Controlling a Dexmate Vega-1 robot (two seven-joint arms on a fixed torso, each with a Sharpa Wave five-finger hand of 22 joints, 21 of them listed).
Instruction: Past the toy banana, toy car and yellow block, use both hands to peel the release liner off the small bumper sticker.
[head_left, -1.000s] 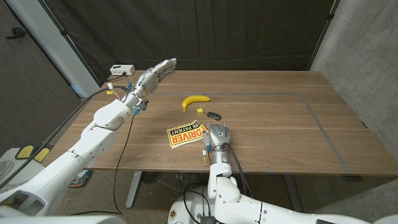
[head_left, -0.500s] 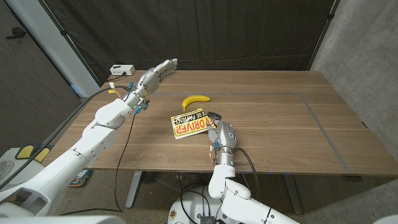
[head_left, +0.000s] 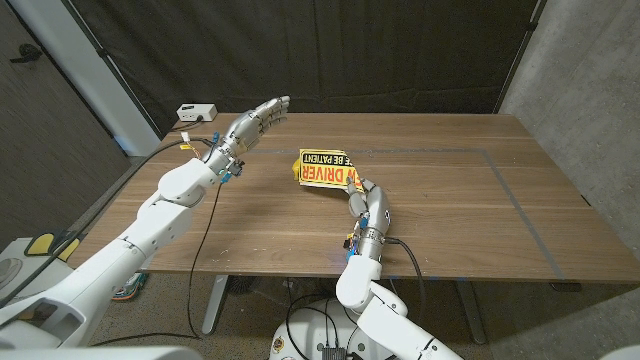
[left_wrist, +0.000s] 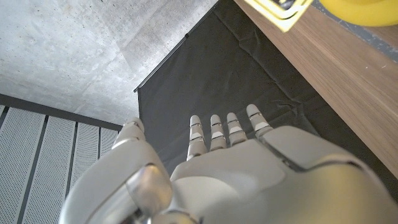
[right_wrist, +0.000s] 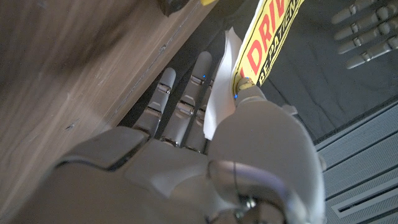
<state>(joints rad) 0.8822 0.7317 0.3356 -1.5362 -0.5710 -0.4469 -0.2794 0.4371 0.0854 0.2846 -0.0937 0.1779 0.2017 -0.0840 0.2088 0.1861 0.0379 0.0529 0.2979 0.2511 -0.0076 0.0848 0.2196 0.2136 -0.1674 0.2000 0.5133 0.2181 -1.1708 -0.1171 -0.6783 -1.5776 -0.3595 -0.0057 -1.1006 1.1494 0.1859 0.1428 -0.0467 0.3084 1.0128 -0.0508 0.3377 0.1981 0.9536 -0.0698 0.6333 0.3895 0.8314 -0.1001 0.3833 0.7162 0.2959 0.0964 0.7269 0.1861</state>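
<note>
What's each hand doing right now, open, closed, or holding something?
Left hand: open, fingers extended, raised above the table, holding nothing.
Right hand: holding the bumper sticker, pinched at its edge and lifted off the table.

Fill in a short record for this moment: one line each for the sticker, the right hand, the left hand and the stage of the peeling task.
sticker: bumper sticker, lifted off the wooden table
right hand: right hand pinches the sticker's edge
left hand: left hand raised over the table's far left, fingers apart, holding nothing
stage: sticker picked up; left hand not yet on it
</note>
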